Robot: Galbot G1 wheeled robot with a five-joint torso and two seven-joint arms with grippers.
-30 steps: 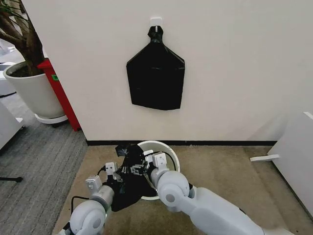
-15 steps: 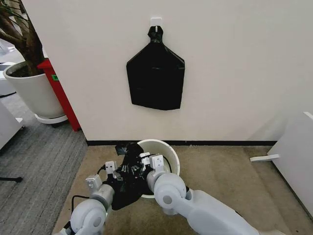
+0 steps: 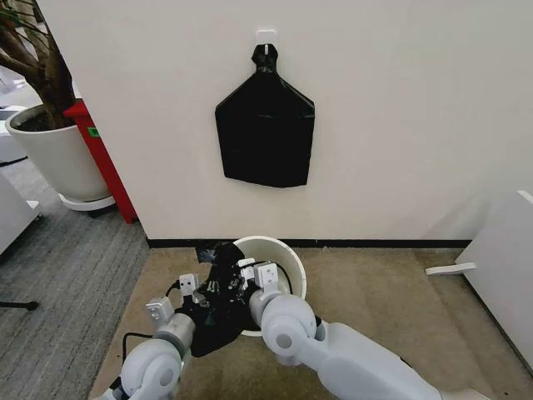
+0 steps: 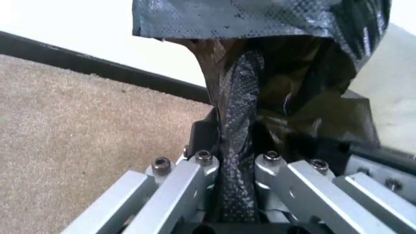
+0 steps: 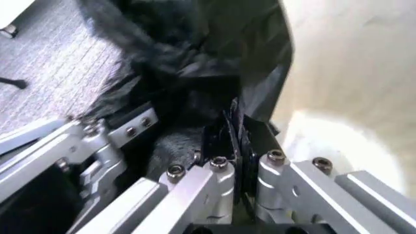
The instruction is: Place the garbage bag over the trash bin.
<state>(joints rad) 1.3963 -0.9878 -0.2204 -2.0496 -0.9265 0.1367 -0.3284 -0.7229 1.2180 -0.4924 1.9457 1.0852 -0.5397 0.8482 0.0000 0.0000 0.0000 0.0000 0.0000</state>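
The left gripper (image 3: pixel 200 293) is pinched tight on the black garbage bag (image 3: pixel 218 300), which hangs bunched at the left rim of the trash bin (image 3: pixel 287 262). The right gripper (image 3: pixel 248 278) nips the bag too. The bag looks only gathered, so next its mouth needs pulling wide over the rim. No writing can be read.

Both arms reached forward and down, wrists close together. The left gripper (image 4: pixel 235 163) was clamped on the garbage bag (image 3: pixel 218 310). The right gripper (image 5: pixel 242 163) pinched the same bag.
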